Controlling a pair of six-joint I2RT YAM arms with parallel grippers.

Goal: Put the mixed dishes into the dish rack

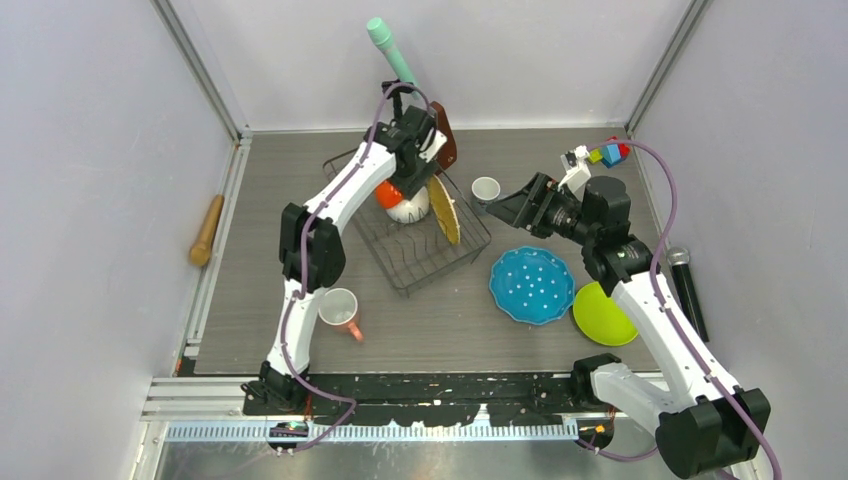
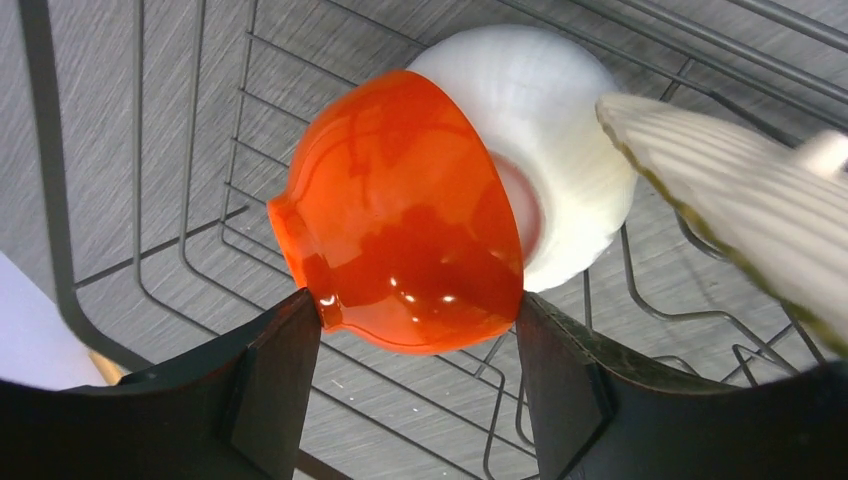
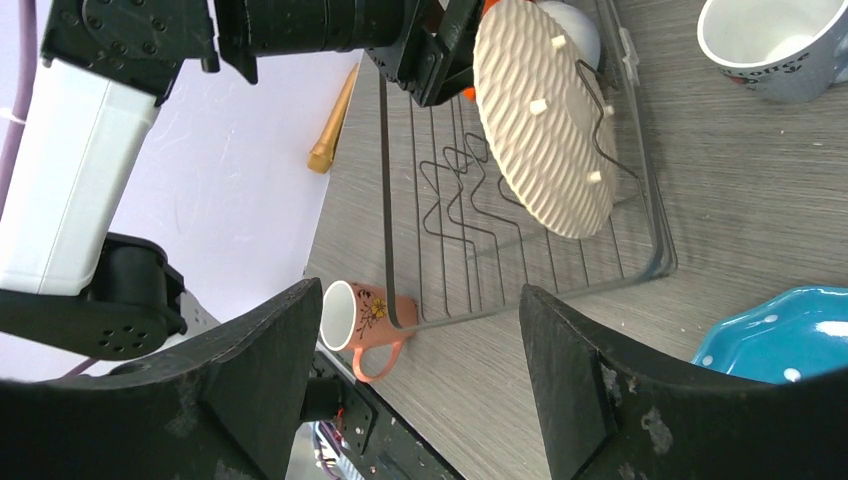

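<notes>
Nearest the arm bases, the pink mug (image 1: 340,310) stands alone on the worktop (image 1: 440,335). To its right the blue white-dotted plate (image 1: 531,285) and the lime green plate (image 1: 598,315) lie flat, just beside each other. None of the three is loaded yet.

Farther in sits the dish rack (image 1: 450,264), with the yellow woven-pattern plate (image 1: 443,210) upright in its prongs. At the rack's far end the left gripper (image 2: 418,325) reaches down inside. Its jaws stand wide across the orange bowl (image 2: 400,210), one fingertip at the foot and the other at the rim, which reads as a grip. The bowl is tipped on its side and leans against the white bowl (image 2: 540,120), already in the rack.

So the step in hand appears to be seating the orange bowl. Next, the jaws need to let go only once the bowl rests steady on the wires. The arm should then lift straight out, without nudging the white bowl or the plate.

Beyond the rack's right corner, the right gripper (image 3: 420,300) hangs wide and empty near the small grey mug (image 1: 486,187). That mug looks the likely next pick, and it calls for lining the jaws up on it.
</notes>
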